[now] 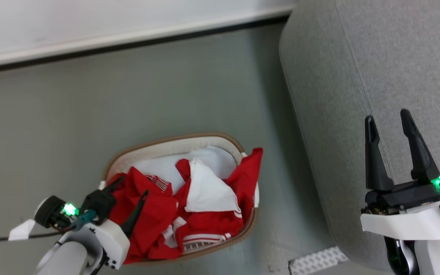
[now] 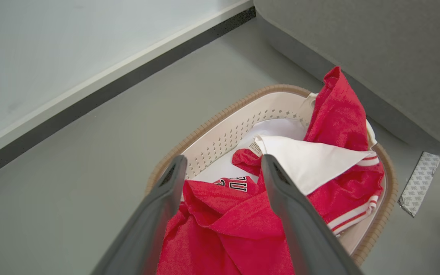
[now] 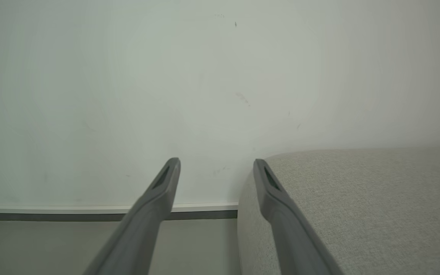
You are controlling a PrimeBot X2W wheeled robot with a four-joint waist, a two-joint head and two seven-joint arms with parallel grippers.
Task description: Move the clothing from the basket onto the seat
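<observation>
Crumpled soft red clothing (image 1: 155, 214) with white stripes lies in the oval cream perforated-plastic basket (image 1: 174, 142), one fold draped over its brown woven-look rim, on smooth grey floor (image 1: 128, 95) near the rounded grey woven-fabric seat (image 1: 357, 57), with the left pincer (image 1: 132, 186) spread over the heap and the right pincer (image 1: 387, 116) spread over the seat's stitched edge.

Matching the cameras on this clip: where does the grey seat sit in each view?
Head view: the seat fills the right side, behind the right claw.
Left wrist view: the seat takes the top right corner, beyond the basket.
Right wrist view: the seat lies lower right, beside the right claw.
Shared landmark: the pale skirting strip at the wall's foot, in all three.
</observation>
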